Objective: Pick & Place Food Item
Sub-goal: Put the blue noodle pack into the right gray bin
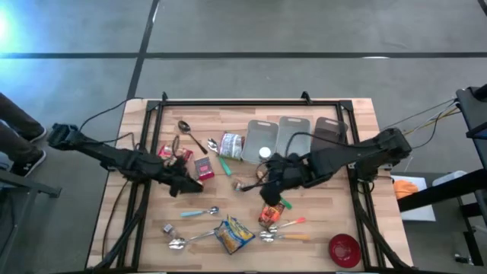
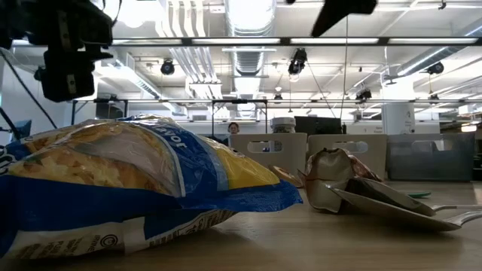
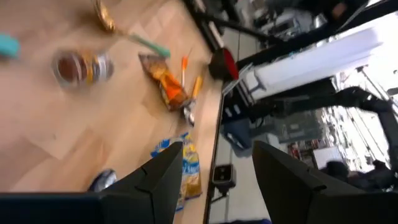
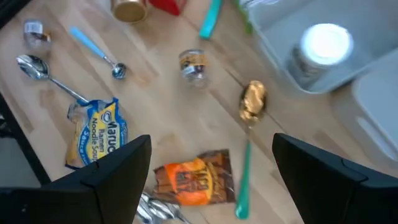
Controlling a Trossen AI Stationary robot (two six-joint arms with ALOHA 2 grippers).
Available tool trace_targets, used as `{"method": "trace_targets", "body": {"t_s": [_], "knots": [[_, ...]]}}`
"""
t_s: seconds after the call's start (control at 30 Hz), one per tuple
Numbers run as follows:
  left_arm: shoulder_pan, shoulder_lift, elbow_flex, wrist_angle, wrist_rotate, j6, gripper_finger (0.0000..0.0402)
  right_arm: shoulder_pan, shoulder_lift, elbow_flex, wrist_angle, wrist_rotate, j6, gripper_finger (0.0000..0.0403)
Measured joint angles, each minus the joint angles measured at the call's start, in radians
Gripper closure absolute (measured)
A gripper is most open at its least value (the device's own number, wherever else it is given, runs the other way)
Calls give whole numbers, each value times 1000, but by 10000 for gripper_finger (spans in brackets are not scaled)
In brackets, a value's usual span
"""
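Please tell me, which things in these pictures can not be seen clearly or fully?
- Low view: the noodle packet fills the foreground and hides most of the table behind it.
- High view: print on the orange snack bag is too small to read.
- Left wrist view: the small jar is blurred, its label unreadable.
- Right wrist view: the grey tray is cut off by the edge.

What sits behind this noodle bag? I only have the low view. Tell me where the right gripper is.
Observer: The right gripper hangs open and empty, close to the orange snack packet.
Operator: Report the left gripper.
Observer: The left gripper is open and empty, beside the red box.
Operator: Give me the bowl's position.
Observer: The red bowl sits in the table corner on the right arm's side.
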Motion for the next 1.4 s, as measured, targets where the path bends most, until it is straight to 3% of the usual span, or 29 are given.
{"method": "trace_targets", "body": {"t_s": [0.2, 0.53, 0.8, 1.07, 1.4], "knots": [[0, 193, 66, 49, 62, -26, 204, 11, -84, -41, -72, 60, 49, 69], [0, 521, 269, -35, 96, 41, 204, 11, -174, -170, -67, 69, 97, 69], [1, 725, 319, -9, 223, -38, 205, 17, -231, -254, -53, 69, 168, 69], [1, 860, 325, 190, 302, -136, 205, 41, -250, -299, -15, 67, 174, 69], [1, 982, 381, 196, 316, -181, 205, 63, -245, -302, 13, 60, 174, 69]]}}
